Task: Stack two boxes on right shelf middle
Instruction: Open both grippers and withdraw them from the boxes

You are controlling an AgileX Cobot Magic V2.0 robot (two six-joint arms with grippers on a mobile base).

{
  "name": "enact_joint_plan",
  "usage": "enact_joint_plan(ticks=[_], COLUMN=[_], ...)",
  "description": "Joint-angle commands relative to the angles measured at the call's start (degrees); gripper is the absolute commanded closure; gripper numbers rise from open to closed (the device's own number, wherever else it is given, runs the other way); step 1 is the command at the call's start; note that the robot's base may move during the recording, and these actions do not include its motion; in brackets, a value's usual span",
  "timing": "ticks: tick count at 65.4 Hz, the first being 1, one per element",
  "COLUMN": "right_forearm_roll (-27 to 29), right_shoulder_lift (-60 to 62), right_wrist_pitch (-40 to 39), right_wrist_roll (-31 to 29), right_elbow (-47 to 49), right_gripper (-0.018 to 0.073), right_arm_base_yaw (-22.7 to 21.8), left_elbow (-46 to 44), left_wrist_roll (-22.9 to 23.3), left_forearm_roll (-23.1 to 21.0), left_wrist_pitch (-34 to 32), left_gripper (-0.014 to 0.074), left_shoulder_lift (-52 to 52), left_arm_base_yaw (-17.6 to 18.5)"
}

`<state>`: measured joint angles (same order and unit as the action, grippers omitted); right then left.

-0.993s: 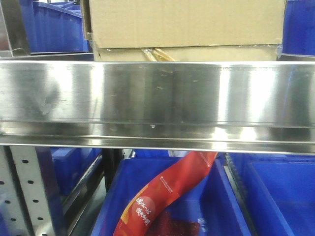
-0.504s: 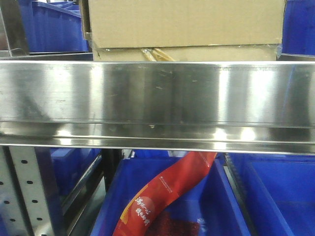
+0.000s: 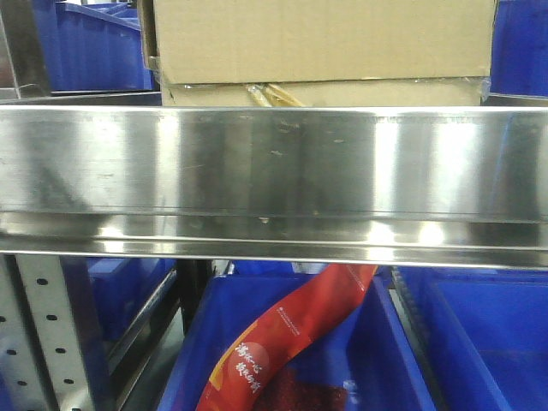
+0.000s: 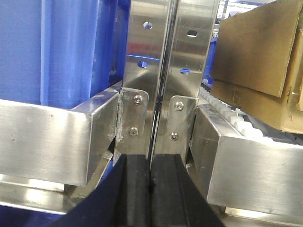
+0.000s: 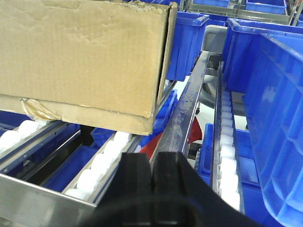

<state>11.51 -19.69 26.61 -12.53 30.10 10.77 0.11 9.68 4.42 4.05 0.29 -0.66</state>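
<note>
Upper box [image 3: 324, 38] top beyond frame edge

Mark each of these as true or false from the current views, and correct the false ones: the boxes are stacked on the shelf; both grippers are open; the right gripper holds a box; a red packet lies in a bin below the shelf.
1. One cardboard box sits on top of another on the steel shelf. True: the large box rests on the flatter box.
2. Both grippers are open. False: the left gripper and the right gripper each show their pads pressed together.
3. The right gripper holds a box. False: it is shut on nothing, clear of the boxes.
4. A red packet lies in a blue bin below the shelf. True.
</note>
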Motion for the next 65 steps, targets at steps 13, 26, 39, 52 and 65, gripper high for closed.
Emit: enact_joint_plan(ticks=[13,26,39,52,65], right_forearm_roll=[-0.7,-0.7,-1.07,-2.27,-2.27], right_shoulder_lift=[0.33,3.71,11.49,19.69,19.69], right_wrist_pitch=[-4.67,-13.46,-17.29,-20.63,-22.08], right_wrist_roll=[-0.4,-0.4,1.32,3.76,5.02], right_elbow=[-2.1,-9.32,-18.99,-28.24,-30.1], right_gripper=[0.0722,0.0722,0.0722,0.0722,0.0722], right_arm_base_yaw=[-1.27,-7.21,-11.54,-11.94,-12.03], left_elbow=[-0.11,-0.11,-0.11,-0.11,-0.11], left_wrist_roll=[-0.1,-0.1,-0.1,-0.1,-0.1], left_forearm_roll=[-0.24,-0.24,-0.24,-0.24,-0.24], left_wrist_pitch=[-1.04,-1.04,-1.04,-1.04,-1.18], left_gripper=[0.0708,0.0708,0.0708,0.0708,0.0708], left_shoulder_lift=[-0.29,-0.29,-0.29,-0.29,-0.29], left_arm_base_yaw=[-0.3,-0.3,-0.3,-0.3,-0.3])
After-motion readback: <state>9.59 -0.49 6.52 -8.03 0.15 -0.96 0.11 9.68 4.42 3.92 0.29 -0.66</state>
